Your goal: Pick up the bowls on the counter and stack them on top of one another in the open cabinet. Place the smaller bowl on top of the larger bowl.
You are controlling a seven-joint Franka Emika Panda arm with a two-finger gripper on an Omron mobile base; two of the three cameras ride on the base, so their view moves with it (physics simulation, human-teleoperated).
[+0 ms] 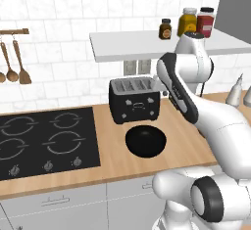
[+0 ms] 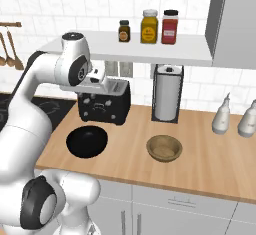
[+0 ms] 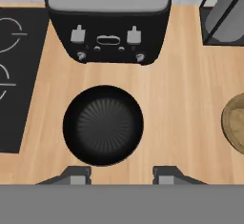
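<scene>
I am holding the end effector (image 3: 121, 174) above the tabletop (image 3: 181, 99), looking down; its two fingertips (image 3: 76, 174) are standing apart with nothing between them, and they are sitting at the near edge of the larger bowl (image 3: 103, 125). In the right base view the end effector (image 2: 114, 86) is hanging at about toaster height, up beside the black toaster (image 2: 105, 106).

The larger bowl is resting upright on the tabletop, just in front of the toaster and beside the hob (image 1: 46, 141). The smaller bowl (image 2: 164, 148) is sitting well apart to the right, in front of the paper towel holder (image 2: 166, 93). The open cabinet (image 2: 150, 48) is running above, carrying three jars (image 2: 147, 27) at its middle.

I am judging the black bowl to be rigid, glossy and probably slick, so a pinch across its whole width is not looking workable. I am planning to take it by the rim, one finger inside and one outside the wall, and to grip firmly since a smooth curved wall could slide out. It goes up first, then the tan one, which looks light and less slippery, and I am watching the jars for clearance
</scene>
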